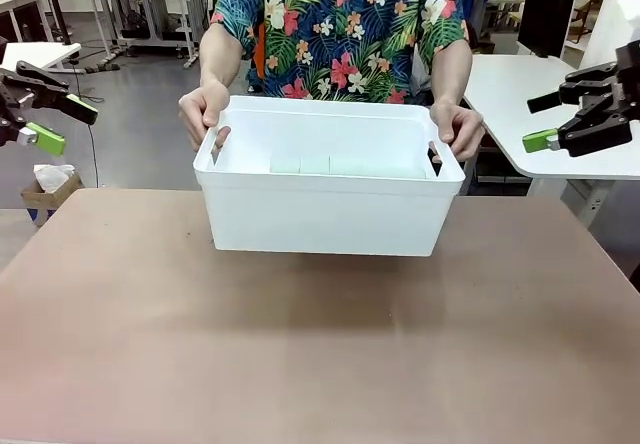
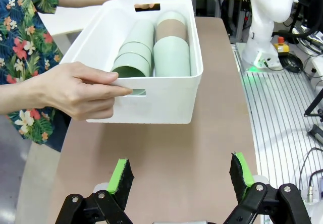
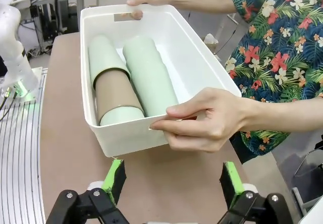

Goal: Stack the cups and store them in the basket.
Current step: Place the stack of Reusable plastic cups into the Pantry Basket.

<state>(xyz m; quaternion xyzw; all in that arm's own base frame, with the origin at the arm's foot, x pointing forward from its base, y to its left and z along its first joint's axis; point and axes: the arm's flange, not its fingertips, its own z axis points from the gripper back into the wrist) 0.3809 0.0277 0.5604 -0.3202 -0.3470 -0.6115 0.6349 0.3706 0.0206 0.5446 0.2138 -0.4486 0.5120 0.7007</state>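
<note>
The cups (image 3: 128, 80) are laid stacked inside the basket (image 1: 330, 214), which is held by a person's hands (image 1: 205, 112) above the table (image 1: 320, 354) (not resting). Both grippers, left gripper (image 1: 55, 124) and right gripper (image 1: 545, 119), are wide open and empty. They should be kept well back.

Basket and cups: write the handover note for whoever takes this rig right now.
Left gripper open, holding nothing, back at its side of the table.
Right gripper open, holding nothing, likewise.
Cups lie nested on their sides in two stacks inside the basket; the tan one sits within a stack.
Person's hands grip both basket handle slots, holding it just above the table.
Done: stacking and storing, apparently.
Left: nothing obvious for the arms.
</note>
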